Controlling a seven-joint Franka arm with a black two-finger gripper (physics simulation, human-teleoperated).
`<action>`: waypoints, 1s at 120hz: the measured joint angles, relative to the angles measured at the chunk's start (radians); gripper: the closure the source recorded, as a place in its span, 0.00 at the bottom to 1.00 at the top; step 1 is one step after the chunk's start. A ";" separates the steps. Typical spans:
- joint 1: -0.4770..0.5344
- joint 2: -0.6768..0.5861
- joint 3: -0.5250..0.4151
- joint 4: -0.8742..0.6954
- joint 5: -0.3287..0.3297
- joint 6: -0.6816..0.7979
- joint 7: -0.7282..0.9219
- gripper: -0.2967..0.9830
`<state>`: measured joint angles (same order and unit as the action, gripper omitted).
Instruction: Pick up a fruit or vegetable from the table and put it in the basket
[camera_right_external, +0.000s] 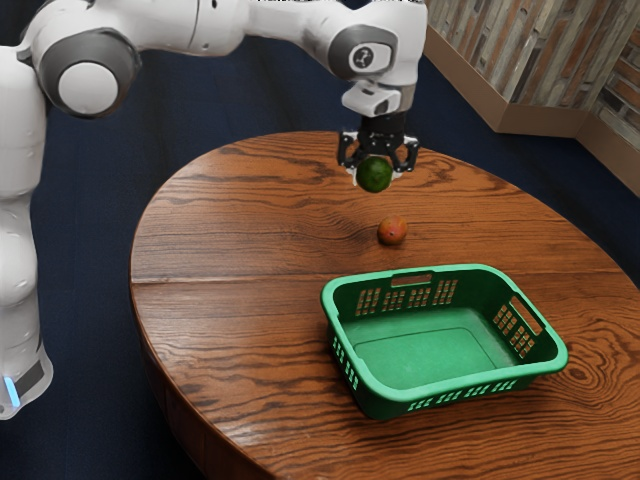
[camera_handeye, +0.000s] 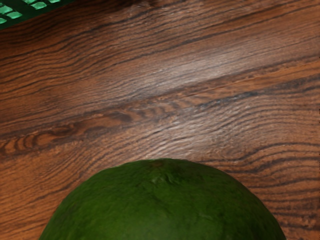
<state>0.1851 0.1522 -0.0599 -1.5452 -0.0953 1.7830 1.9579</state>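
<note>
My gripper (camera_right_external: 376, 166) is above the far part of the table in the exterior view, shut on a round dark green fruit (camera_right_external: 374, 175) held between its two fingers. In the wrist view the green fruit (camera_handeye: 162, 202) bulges up large from the lower edge. The green basket (camera_right_external: 425, 350) stands on the table, nearer the exterior camera than my gripper, and its visible floor is bare. Part of the basket (camera_handeye: 15, 15) shows at a corner of the wrist view.
An orange-red round fruit (camera_right_external: 393, 230) lies on the round wooden table (camera_right_external: 230, 250), between my gripper and the basket in the exterior view. The table's curved edge runs along the exterior view's left. A brick and wood wall (camera_right_external: 540, 60) stands behind.
</note>
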 joint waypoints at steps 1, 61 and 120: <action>0.000 -0.002 -0.004 -0.002 0.000 -0.002 -0.003 0.48; -0.005 -0.055 -0.187 -0.069 -0.004 -0.016 -0.170 0.50; -0.016 -0.041 -0.359 -0.069 0.004 0.041 -0.306 0.50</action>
<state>0.1690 0.1117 -0.4189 -1.6141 -0.0912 1.8242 1.6522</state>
